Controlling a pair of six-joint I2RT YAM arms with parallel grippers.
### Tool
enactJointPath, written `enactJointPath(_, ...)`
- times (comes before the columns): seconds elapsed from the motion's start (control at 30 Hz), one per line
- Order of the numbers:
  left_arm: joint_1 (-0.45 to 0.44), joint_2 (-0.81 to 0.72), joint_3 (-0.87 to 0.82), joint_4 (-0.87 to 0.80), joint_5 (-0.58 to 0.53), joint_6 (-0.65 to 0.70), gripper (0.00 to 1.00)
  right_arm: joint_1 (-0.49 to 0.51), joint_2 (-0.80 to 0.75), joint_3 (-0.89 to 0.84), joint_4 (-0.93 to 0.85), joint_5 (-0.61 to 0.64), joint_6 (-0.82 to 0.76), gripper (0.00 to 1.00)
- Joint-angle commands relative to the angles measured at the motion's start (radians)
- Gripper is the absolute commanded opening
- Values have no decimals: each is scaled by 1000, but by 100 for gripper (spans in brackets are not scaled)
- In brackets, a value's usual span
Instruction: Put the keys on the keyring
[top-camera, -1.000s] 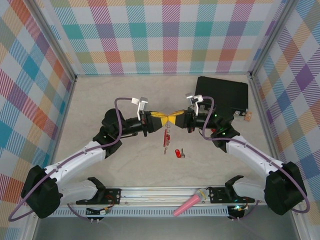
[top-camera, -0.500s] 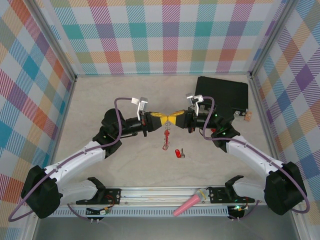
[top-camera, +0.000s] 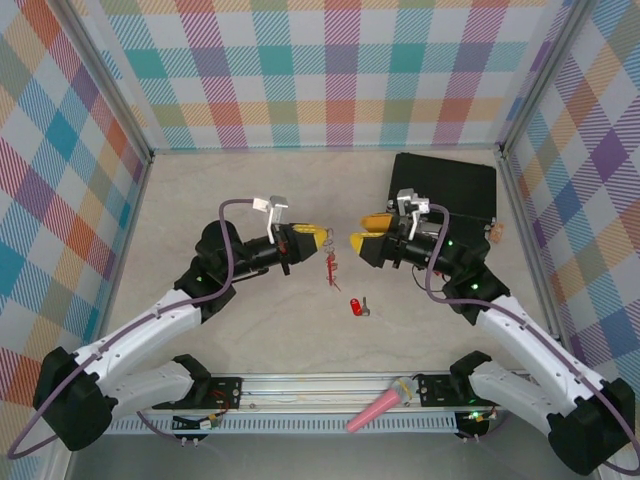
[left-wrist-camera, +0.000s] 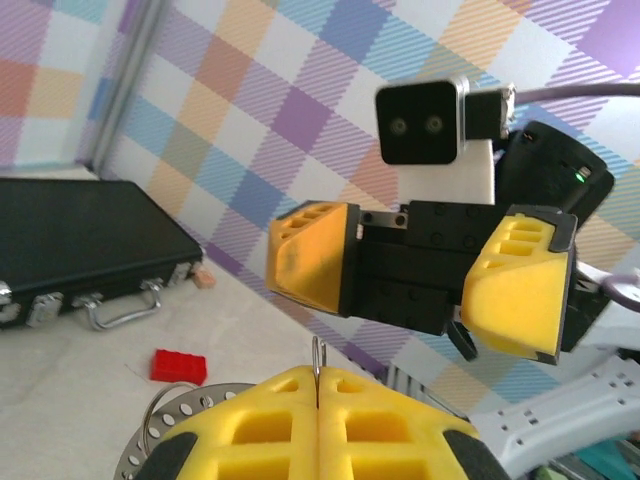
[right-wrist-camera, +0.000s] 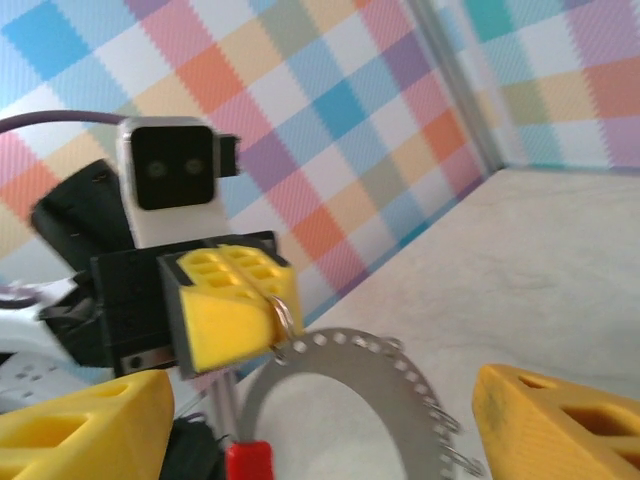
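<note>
Keyring (right-wrist-camera: 340, 350) between raised left fingers (right-wrist-camera: 225, 305)

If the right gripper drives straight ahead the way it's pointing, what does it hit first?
Probably the keyring hanging from the shut left gripper, which sits right ahead of the open right gripper. Depth is unclear.

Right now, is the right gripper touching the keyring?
Apart. Top view shows a gap between the open right gripper and the keyring hanging from the left gripper.
</note>
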Motion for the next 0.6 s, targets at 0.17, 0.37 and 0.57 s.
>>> enactJointPath(0.17,-11,-81,-14,-99,-254,88,0,4,5,-30,-168,181,-102,88)
enactJointPath(0.37,-36,-133,-22,-191,-458,171,0,4,50,-3,-215,206,-97,99)
enactJointPath(0.57,-56,-157,-30,-252,-620,235,0,4,86,7,-229,211,-81,99)
